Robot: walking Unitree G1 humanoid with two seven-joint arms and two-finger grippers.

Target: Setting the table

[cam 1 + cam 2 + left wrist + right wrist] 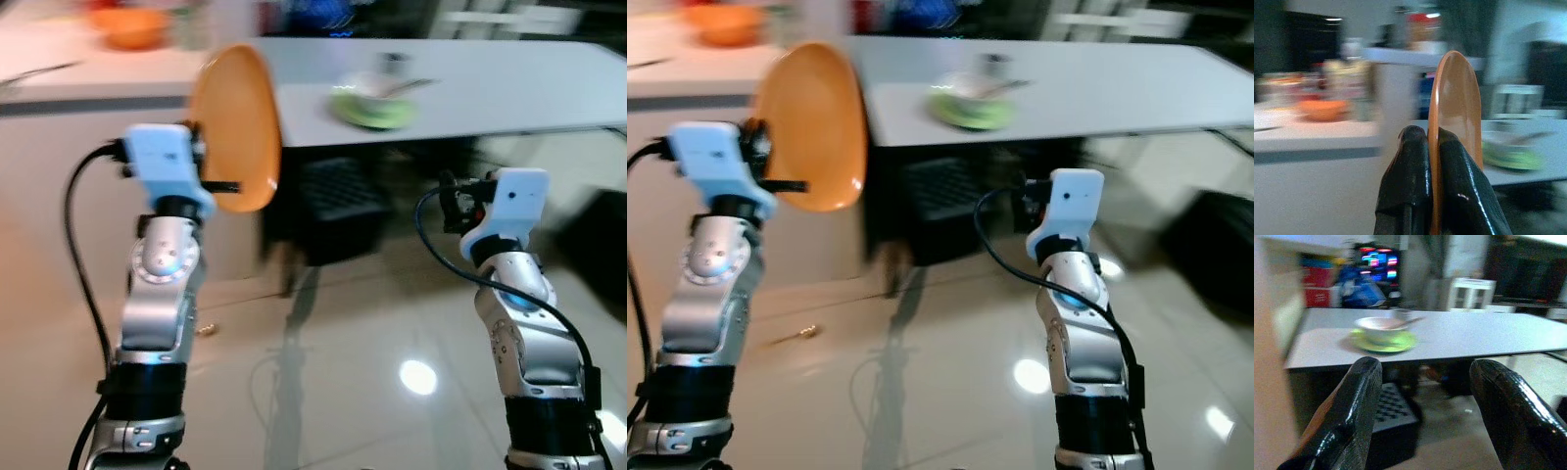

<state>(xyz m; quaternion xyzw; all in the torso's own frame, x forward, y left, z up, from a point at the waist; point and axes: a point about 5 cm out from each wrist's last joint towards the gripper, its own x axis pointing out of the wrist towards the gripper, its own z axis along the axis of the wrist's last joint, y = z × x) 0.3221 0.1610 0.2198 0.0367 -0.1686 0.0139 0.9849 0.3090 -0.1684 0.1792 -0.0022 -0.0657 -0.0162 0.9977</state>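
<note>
An orange plate rides on edge in the left gripper, raised ahead of the robot at about the height of the tabletop beyond. The jaws are pressed together on the plate's lower rim, one black finger against each face, so the disc stands nearly upright, not flat. Its long axis runs up and down with a slight tilt; in the head views its hollow face turns toward the robot's right, and the left wrist view sees it edge-on, rim pointing toward the far tabletop. The rim pinch is probably the only hold two narrow fingers can get on a shallow dish, and it keeps the plate clear of the arm while the robot moves; the blur across all views suggests it is walking or turning.

The right gripper is raised on the robot's right, its jaws spread wide with nothing between them, aimed at the grey tabletop. There a green plate carries a white bowl with what looks like a utensil resting in it, too blurred to name. An orange bowl sits on the pale counter to the left, well apart from the held plate. A dark crate stands on the glossy floor under the tabletop's near edge. The plate will likely need turning flat before it is set down.
</note>
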